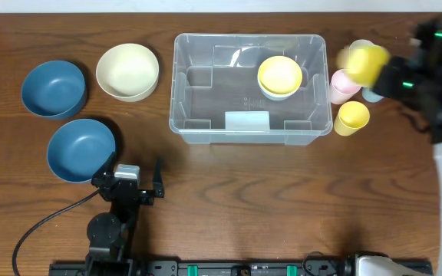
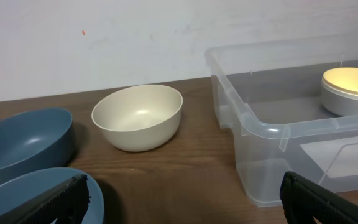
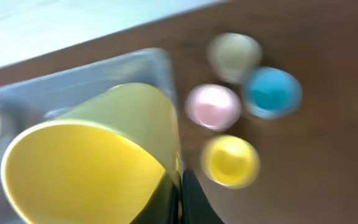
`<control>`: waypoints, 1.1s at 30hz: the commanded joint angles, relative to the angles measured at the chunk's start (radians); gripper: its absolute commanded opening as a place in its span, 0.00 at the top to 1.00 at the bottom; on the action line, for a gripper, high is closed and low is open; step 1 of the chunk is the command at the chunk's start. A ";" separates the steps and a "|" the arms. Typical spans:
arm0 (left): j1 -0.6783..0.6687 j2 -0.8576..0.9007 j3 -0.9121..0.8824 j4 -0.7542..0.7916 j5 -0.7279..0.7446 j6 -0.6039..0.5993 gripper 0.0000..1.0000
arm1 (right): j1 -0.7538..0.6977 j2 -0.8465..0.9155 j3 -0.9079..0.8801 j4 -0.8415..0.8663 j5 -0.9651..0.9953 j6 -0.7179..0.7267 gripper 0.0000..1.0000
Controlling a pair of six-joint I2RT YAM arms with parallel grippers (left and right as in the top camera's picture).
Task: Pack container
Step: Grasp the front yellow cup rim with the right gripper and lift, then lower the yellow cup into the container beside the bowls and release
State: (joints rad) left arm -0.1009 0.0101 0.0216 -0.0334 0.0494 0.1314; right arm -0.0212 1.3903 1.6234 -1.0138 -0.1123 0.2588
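The clear plastic container (image 1: 176, 92) stands mid-table; it also shows in the left wrist view (image 2: 253, 124) and the right wrist view (image 3: 104, 71). Inside it a yellow bowl (image 1: 280, 73) sits on a white bowl (image 1: 281, 94). My right gripper (image 1: 386, 73) is shut on the rim of a yellow cup (image 1: 365, 61), held in the air just right of the container's far right corner. In the right wrist view the fingers (image 3: 180, 199) pinch the cup's wall (image 3: 86, 162). My left gripper (image 1: 133, 175) is open and empty near the front left, its fingers wide apart (image 2: 185, 193).
A cream bowl (image 1: 127, 71) and two blue bowls (image 1: 53, 88) (image 1: 81, 149) lie left of the container. Right of it stand a pink cup (image 1: 344, 84), a yellow cup (image 1: 352, 117) and a light blue cup (image 1: 372, 95). A beige cup (image 3: 234, 55) stands behind them.
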 commanded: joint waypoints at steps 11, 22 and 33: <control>0.004 -0.005 -0.018 -0.036 -0.012 0.010 0.02 | 0.320 0.323 0.004 0.094 0.098 0.052 0.99; 0.004 -0.005 -0.018 -0.036 -0.012 0.010 0.02 | 0.341 0.528 0.003 0.078 0.097 0.071 0.99; 0.004 -0.005 -0.018 -0.036 -0.012 0.010 0.02 | 0.363 0.586 -0.001 0.023 0.097 0.093 0.99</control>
State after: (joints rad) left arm -0.1009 0.0101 0.0216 -0.0338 0.0494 0.1314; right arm 0.3275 1.9575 1.6230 -0.9882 -0.0292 0.3313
